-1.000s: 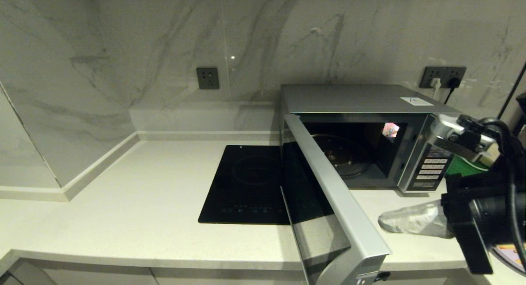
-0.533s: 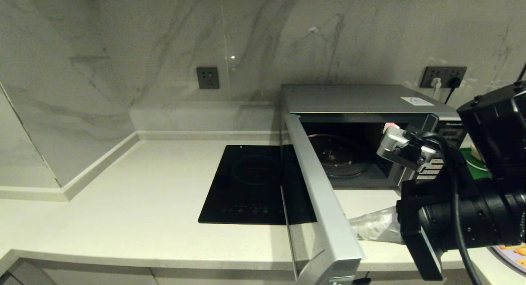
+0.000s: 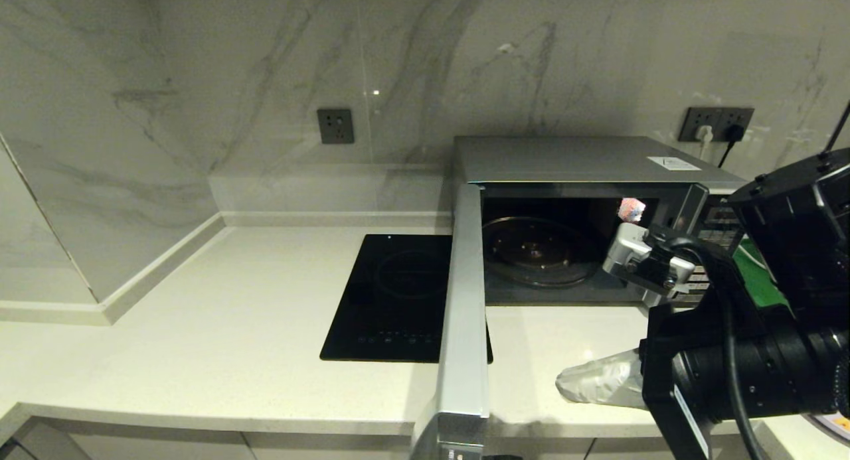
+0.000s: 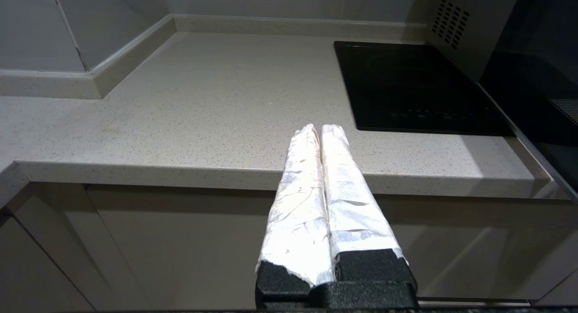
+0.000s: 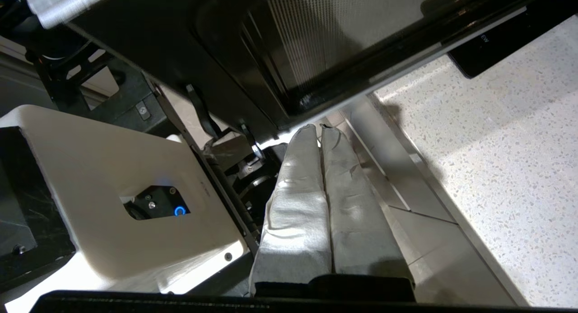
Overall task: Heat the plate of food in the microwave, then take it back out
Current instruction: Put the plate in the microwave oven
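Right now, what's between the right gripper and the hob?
The microwave's open door, standing edge-on out over the counter, lies between the hob and the right gripper. The head view shows it.

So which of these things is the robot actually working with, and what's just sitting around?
Part of the job:
- microwave, door open, turntable bare
- plate of food, only its edge showing at the right
- right end effector, shut, near the door

Just lying about:
- black hob
- green tray
- left end effector, shut, idle
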